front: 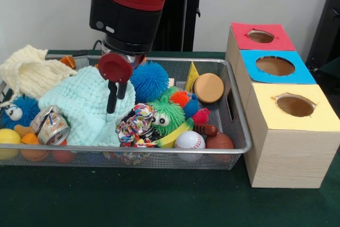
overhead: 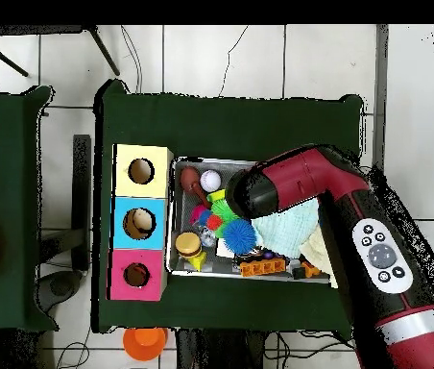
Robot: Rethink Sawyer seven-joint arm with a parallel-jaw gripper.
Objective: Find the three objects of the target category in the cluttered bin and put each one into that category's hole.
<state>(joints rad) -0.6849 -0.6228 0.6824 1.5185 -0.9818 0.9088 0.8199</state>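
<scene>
The Sawyer gripper [front: 116,95] is hanging over the left-middle of the wire-mesh bin [front: 241,131], its two black fingers [front: 111,98] pointing down, fully open and pinching nothing. They are sitting just above the right edge of the mint knitted cloth [front: 82,107], with the blue puffer ball [front: 150,81] just to the right.

No plush animal is showing plainly in either view. At the near-left corner, a tan-orange lump [front: 22,130] is peeking out beside the crushed can [front: 52,126] and below the small blue googly-eyed puffer [front: 18,111]; it may be one of the targets, but too little of it is exposed to say. The others are probably lying buried under the mint cloth or the cream knitted cloth [front: 29,70].

A plush toy of this kind should be light, soft and squashy, not fragile and not slippery; pinching across its body would be giving the firmest hold, while a cord could slip or snag on neighbouring clutter. The cloth is limp and will drape, so lifting it aside is likely needed first.

The red-topped box's hole [front: 261,36] is sitting at the far end, beyond the blue hole [front: 274,66] and yellow hole [front: 295,106].
</scene>
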